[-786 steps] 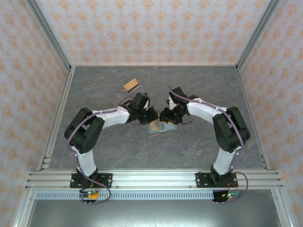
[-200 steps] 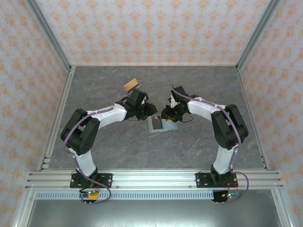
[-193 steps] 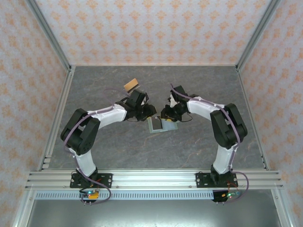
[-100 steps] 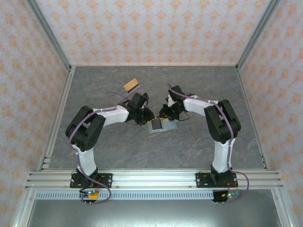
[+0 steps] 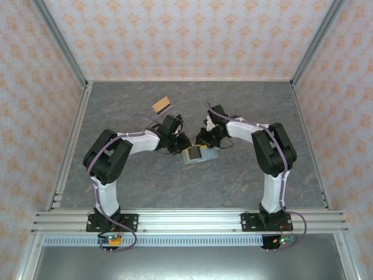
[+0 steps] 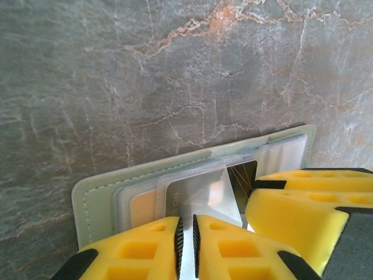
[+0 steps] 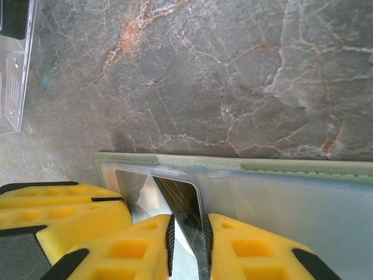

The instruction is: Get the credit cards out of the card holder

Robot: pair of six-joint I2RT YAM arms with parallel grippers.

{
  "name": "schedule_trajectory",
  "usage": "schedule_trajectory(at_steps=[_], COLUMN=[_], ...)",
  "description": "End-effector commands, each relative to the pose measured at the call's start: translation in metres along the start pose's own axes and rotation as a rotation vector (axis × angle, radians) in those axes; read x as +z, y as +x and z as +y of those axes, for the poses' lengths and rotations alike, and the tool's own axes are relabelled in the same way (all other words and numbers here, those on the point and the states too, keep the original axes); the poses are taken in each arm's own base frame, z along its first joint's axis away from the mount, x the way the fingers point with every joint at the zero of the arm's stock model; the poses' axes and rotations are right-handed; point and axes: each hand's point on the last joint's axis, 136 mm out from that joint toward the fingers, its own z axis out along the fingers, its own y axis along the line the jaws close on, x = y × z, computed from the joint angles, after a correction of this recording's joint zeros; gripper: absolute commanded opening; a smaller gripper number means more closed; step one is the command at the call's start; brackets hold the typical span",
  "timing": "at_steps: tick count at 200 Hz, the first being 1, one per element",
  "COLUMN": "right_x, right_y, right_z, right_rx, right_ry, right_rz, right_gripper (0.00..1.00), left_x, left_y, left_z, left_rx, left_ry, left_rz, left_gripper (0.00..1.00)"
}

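Note:
The sage-green card holder point(image 5: 196, 154) lies open on the table, its clear sleeves point(image 6: 280, 153) facing up. My left gripper point(image 5: 182, 146) is at its left end. In the left wrist view the left gripper point(image 6: 186, 239) is shut on the near edge of a silvery card point(image 6: 198, 189) sitting in a sleeve; card or sleeve under the pads, I cannot tell. My right gripper point(image 5: 201, 142) is at the holder's far side. The right wrist view has the right gripper point(image 7: 187, 242) part open around a dark card point(image 7: 183, 201) standing tilted out of the card holder point(image 7: 233, 162).
A clear plastic tray point(image 5: 160, 111) with a tan piece stands behind the left arm, and its corner shows as the tray point(image 7: 11, 64) at the right wrist view's upper left. The two grippers' yellow fingers point(image 6: 309, 198) nearly touch. Grey marble table point(image 5: 192, 192) lies all round.
Both grippers have come down onto the card holder and the right one has narrowed its jaws. The left gripper moved only a little, and the right arm's elbow swung inward.

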Motion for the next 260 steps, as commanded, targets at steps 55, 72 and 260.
schedule_trajectory(at_steps=[55, 72, 260], right_x=[0.011, 0.011, -0.023], right_y=[-0.001, -0.001, 0.000], right_z=[-0.018, -0.017, -0.025], right_rx=[0.006, 0.006, 0.021], right_ry=[0.078, 0.072, 0.095], right_rz=[0.014, 0.015, -0.097], right_gripper=[0.23, 0.23, 0.00], left_x=[0.010, 0.011, -0.017], left_y=[0.008, 0.008, 0.002], left_z=[0.018, 0.018, -0.011], left_rx=[-0.012, -0.010, 0.081], left_ry=[-0.057, -0.059, 0.011], left_rz=[0.026, 0.026, 0.033], left_gripper=[0.16, 0.16, 0.22])
